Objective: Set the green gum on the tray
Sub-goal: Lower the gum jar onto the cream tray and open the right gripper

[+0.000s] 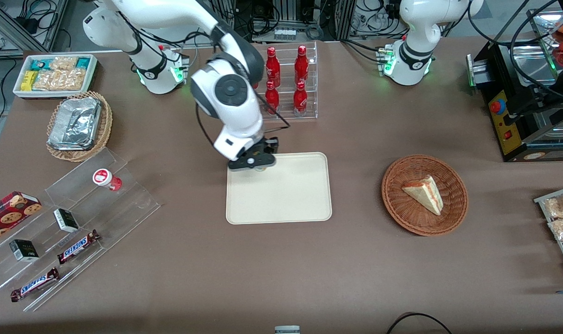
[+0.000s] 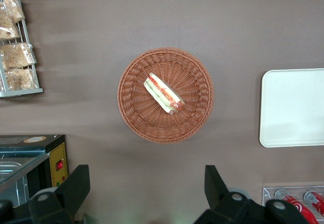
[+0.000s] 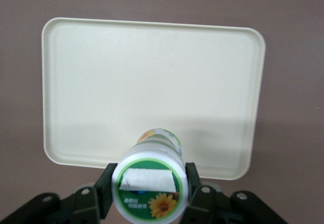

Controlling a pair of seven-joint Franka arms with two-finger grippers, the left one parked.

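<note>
Gripper (image 1: 255, 163): hangs over the tray's edge farthest from the front camera, at the corner toward the working arm's end; its fingers (image 3: 105, 188) are clamped on the gum.
Gum (image 3: 150, 184): held upright between the fingers, white-and-green lid with a sunflower facing the wrist camera, green-yellow label showing below the lid; it sits above the tray's rim. In the front view it is almost fully hidden under the gripper.
Tray (image 1: 286, 195): cream, flat, rounded corners, low rim, lying on the brown surface (image 1: 281, 269) near the middle; nothing rests on it.
Red-lidded bottle (image 1: 106, 179): standing on the clear stepped stand (image 1: 77, 218) toward the working arm's end.
Stand contents: two Snickers bars (image 1: 79, 246) and two small dark boxes (image 1: 66, 220).
Cola bottles (image 1: 286, 79): four red ones in a clear rack, farther from the front camera than the tray.
Wicker basket (image 1: 424, 195): beside the tray toward the parked arm's end, holding a sandwich wedge (image 1: 424, 193).
Foil container (image 1: 75, 123): in a second basket toward the working arm's end.
</note>
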